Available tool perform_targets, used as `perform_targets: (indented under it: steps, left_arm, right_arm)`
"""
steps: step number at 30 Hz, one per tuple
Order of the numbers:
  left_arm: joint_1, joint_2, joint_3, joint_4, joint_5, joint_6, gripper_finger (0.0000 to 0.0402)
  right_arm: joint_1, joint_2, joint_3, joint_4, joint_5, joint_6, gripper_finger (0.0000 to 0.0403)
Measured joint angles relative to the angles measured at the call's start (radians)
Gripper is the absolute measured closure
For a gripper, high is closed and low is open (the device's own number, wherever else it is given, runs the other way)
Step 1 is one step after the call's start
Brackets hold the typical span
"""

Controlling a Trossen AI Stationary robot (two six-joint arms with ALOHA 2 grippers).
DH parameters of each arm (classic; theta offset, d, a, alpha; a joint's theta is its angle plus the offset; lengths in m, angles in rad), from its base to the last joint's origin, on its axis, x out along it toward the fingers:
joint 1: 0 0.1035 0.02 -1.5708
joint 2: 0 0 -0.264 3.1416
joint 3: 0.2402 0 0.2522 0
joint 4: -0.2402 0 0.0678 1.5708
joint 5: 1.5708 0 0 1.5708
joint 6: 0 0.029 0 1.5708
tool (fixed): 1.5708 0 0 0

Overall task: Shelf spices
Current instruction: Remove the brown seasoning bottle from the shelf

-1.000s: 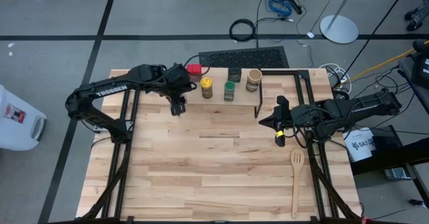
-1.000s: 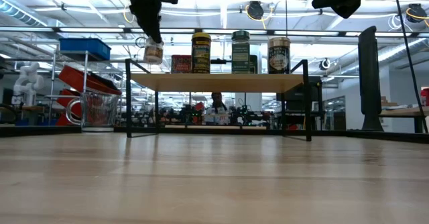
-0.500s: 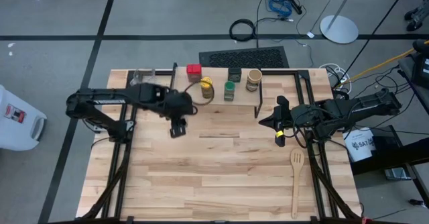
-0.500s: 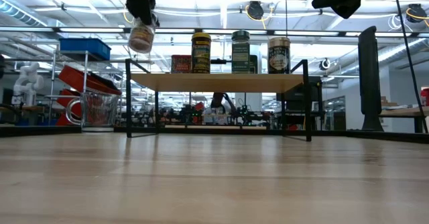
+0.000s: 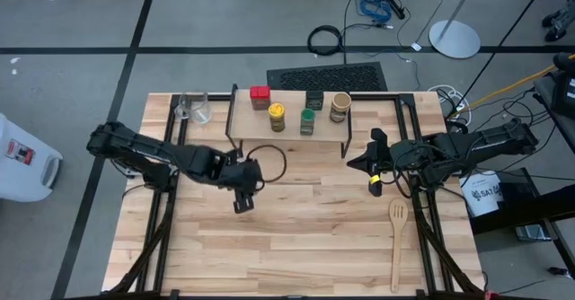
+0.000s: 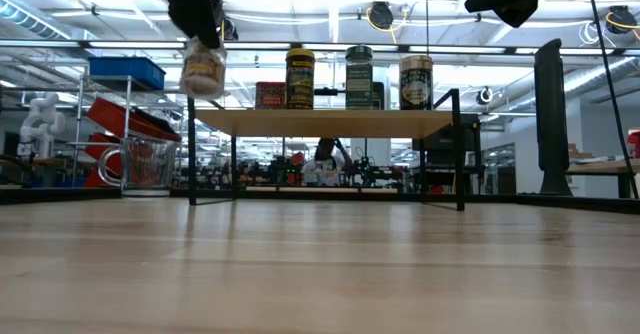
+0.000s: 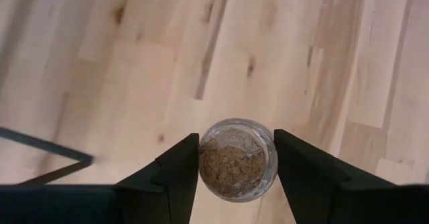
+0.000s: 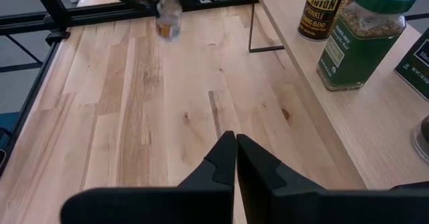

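At the far left corner of the table (image 5: 296, 237), a clear glass cup (image 5: 199, 109) is standing alone. Well in front of it and to the right, the left gripper (image 5: 243, 201) is hanging over the bare boards in front of the shelf (image 5: 287, 136), its fingers (image 7: 175, 177) clamping the tiny brown jar (image 7: 237, 160) between them. In the low view that jar (image 6: 202, 70) is riding high in the air, about level with the containers on the plank, off the shelf's left end.

On the shelf top, the red square tin (image 5: 260, 94) is sitting at the back left, then the yellow jar (image 5: 277, 116), the green-lidded jar (image 5: 307, 120), the dark tin (image 5: 314, 100) behind it, and the taller tan cylindrical jar (image 5: 340, 106) at the right end.

Beyond the shelf's right leg, the right gripper (image 5: 370, 163) is waiting with its fingers (image 8: 251, 160) pressed together and gripping nothing. A small yellow mark beside it is too small to make out. A wooden spatula (image 5: 396, 242) is lying near the right edge.
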Motion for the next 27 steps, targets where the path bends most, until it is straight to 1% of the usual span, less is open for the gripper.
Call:
perform_targets:
  steps: [9,15,21,27]
  left_arm:
    - [-0.063,0.0,-0.149,0.206,-0.037,-0.087,0.021]
    - [-0.092,0.0,-0.225,0.258,-0.059,-0.144,0.021]
    - [-0.114,0.0,-0.239,0.255,-0.125,-0.189,0.021]
    - [-0.128,0.011,-0.239,0.271,-0.145,-0.193,0.021]
  right_arm:
    - [0.0,0.0,0.0,0.042,0.0,0.007,0.0403]
    - [0.0,0.005,0.0,0.054,0.0,0.05,0.0403]
    - [0.0,0.029,0.0,0.054,0.0,0.06,0.0403]
    - [0.0,0.062,0.0,0.062,0.0,0.064,0.0403]
